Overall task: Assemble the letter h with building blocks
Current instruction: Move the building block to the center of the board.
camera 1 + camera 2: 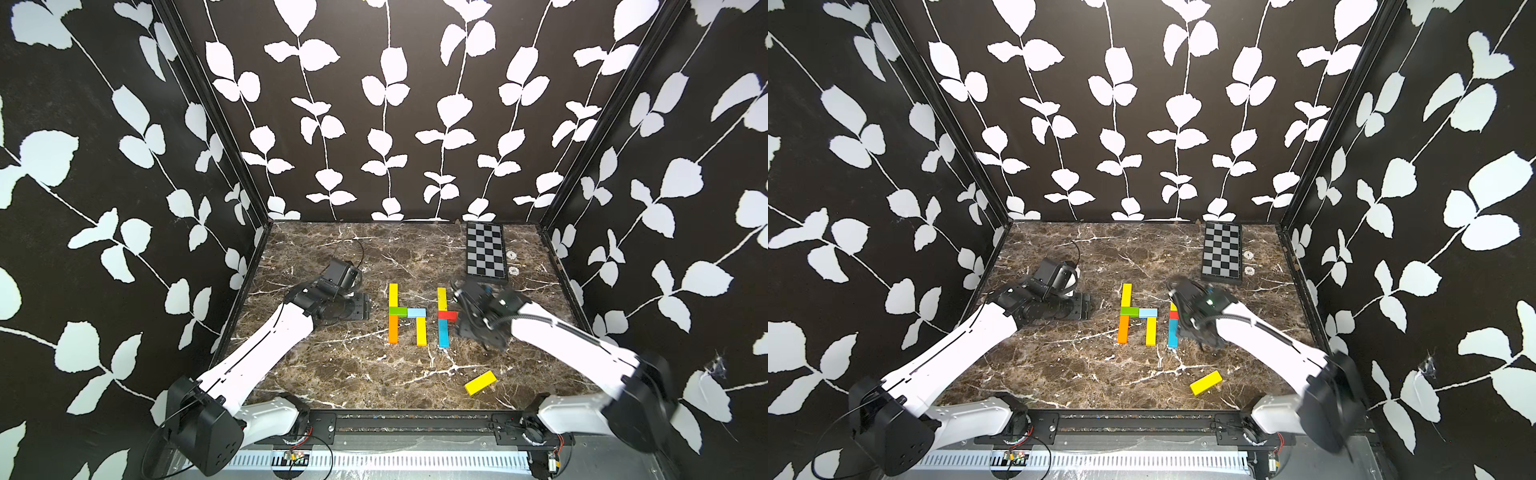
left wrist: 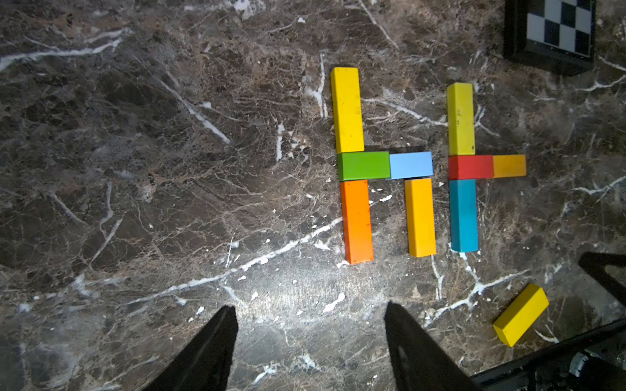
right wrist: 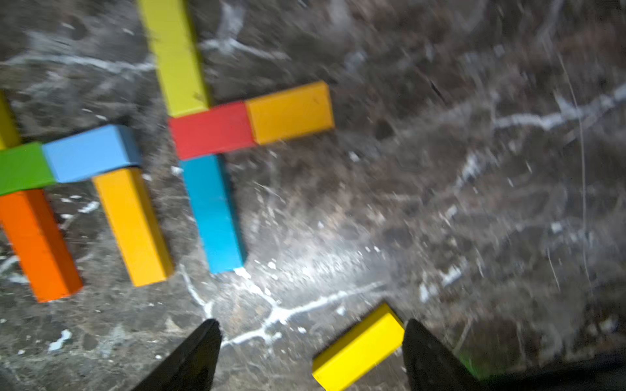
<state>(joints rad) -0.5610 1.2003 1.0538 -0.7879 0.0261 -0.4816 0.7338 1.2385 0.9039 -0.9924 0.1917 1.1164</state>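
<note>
My right pincer, apart, aims at loose yellow block | likely missing leg of second h | left pincer apart, clear.

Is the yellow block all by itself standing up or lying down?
Lying down. In both top views the lone yellow block rests flat on its long side on the marble table, turned slantwise.

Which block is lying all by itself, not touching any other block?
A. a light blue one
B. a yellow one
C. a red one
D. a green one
B: the loose yellow block lies tilted on its own near the front, while the red block, green block and light blue block each sit against neighbours.
</note>
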